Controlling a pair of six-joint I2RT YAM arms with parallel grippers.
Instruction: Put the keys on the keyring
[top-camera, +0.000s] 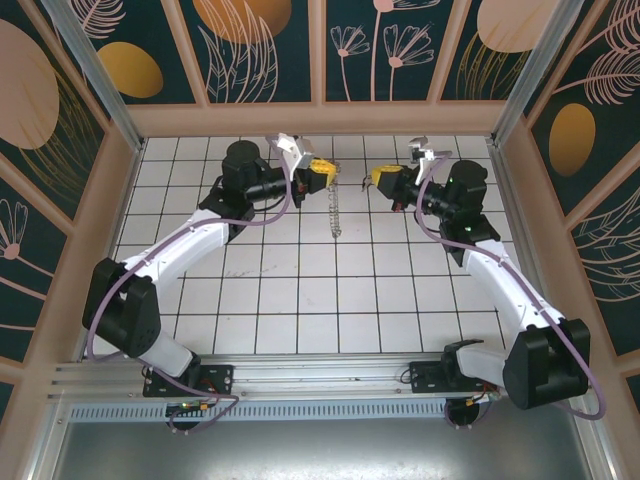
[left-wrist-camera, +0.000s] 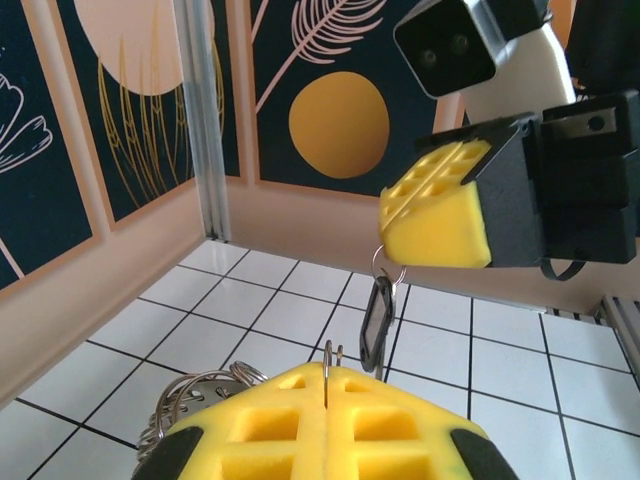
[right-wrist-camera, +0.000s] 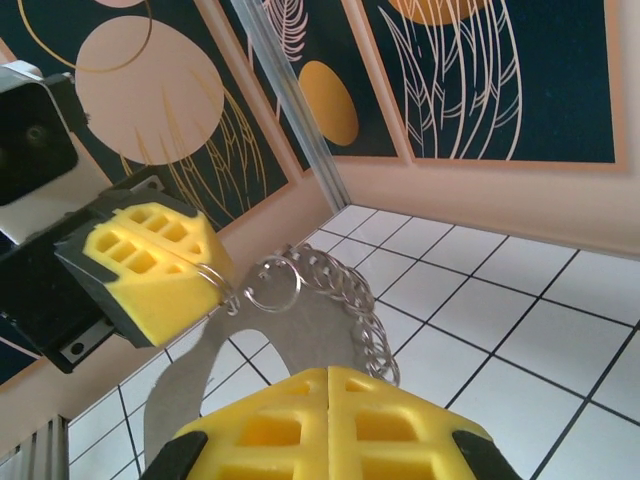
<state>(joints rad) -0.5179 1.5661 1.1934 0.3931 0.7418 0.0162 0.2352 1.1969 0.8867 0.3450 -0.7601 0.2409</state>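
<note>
White square tiles with dark grout cover the table (top-camera: 300, 290), which is enclosed by dark teal wall panels (top-camera: 262, 50) painted with gold discs and pale leaf outlines. Both arms reach across the tiles and bend inward, so that the left gripper (top-camera: 324, 172), left of the keyring (top-camera: 335, 212), and the right gripper (top-camera: 379, 179), to its right, face each other tip to tip. The left gripper's yellow jaws are closed on the keyring's top, its chain of rings hanging below, while the right gripper's jaws are closed on the key (left-wrist-camera: 377, 322), held just right of the keyring's top.
</note>
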